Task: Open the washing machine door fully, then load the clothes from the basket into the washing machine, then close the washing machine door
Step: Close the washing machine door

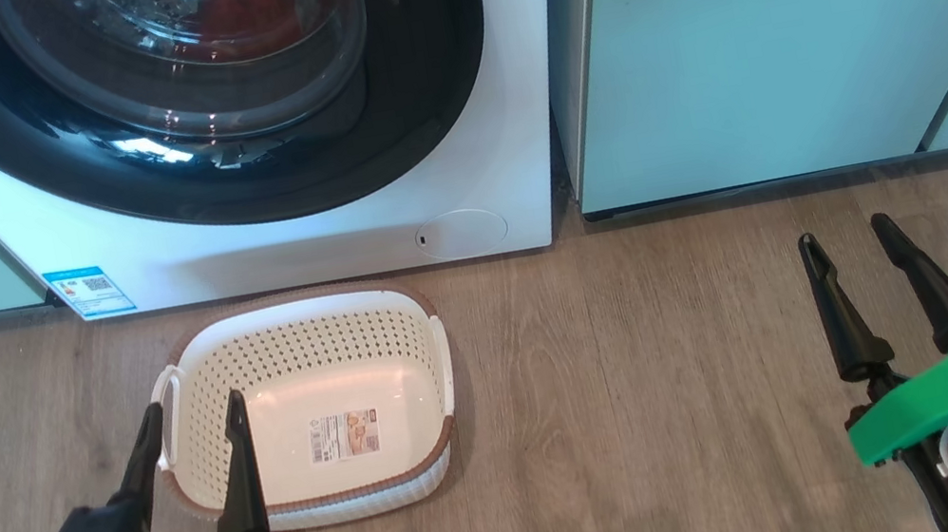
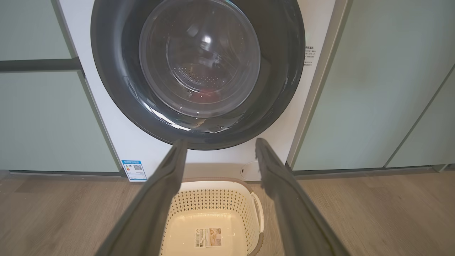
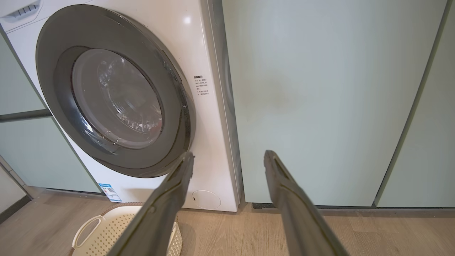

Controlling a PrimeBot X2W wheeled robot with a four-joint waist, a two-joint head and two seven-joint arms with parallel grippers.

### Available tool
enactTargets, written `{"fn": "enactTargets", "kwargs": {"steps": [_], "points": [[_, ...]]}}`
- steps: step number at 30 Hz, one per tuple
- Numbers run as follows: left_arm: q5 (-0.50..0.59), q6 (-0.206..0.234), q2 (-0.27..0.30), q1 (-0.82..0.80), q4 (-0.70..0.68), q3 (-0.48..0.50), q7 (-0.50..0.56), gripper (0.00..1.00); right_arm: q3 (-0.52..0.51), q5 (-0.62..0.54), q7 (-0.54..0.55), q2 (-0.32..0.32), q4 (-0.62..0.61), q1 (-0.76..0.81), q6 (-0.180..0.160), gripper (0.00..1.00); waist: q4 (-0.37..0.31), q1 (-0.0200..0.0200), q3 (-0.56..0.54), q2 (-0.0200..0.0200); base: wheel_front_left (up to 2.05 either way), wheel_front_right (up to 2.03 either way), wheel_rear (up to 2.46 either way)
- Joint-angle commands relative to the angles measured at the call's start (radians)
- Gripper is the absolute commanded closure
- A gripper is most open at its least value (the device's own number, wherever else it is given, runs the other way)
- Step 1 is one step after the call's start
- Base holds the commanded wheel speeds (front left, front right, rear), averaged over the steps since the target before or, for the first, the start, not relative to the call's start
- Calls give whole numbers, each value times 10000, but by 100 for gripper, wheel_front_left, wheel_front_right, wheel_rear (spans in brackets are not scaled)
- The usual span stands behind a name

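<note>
Head view: washing machine (image 1: 315, 235) stands far left, white front, w/ washing machine door (image 1: 427, 100) shut flush, a glossy black rim round a bulging glass bowl. Red clothes (image 1: 247, 5) show thru the glass, inside the drum. Low on the front: blue label (image 1: 89, 290) at left, round flap (image 1: 461, 233) at right. On the floor (image 1: 649, 391), just near of the machine, sits the basket (image 1: 441, 358): cream perforated plastic, brown woven-look rim, sticker on its bottom. Pale green cabinets (image 1: 778, 13) flank the machine, w/ a dark gap btwn machine & right one. Wide open stretch of grey-brown wood-grain floor lies right of the basket. Near left, left gripper (image 1: 195, 406) has fingers apart, tips over the basket's left handle & wall; touching or not, can't tell. Near right, right gripper (image 1: 844, 231) has fingers apart over bare floor, well apart from the basket.

Left wrist view: fingers spread wide, basket below btwn them, door straight ahead, red patch low behind the glass.

Right wrist view: fingers spread, aimed at the machine's right edge & the cabinet; door shut, basket handle at lower left.
</note>
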Motion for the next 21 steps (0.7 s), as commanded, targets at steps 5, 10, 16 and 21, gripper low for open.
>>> {"fn": "enactTargets", "kwargs": {"steps": [5,10,16,21], "points": [[33,118,238,-304,-418,431,57,0,252,116,24,-4,-386,-207,-4,0,-18,1,26,0,0,0,0],[2,155,279,-307,-433,444,97,0,267,157,-44,-4,-336,-232,-4,0,-19,1,24,0,0,0,0],[-15,175,332,-328,-474,432,107,0,299,164,-93,-4,-288,-264,-4,0,-12,1,70,0,0,0,0],[-49,200,348,-357,-492,420,118,0,327,188,-135,-3,-240,-339,-4,0,-17,1,102,0,0,0,0]]}}
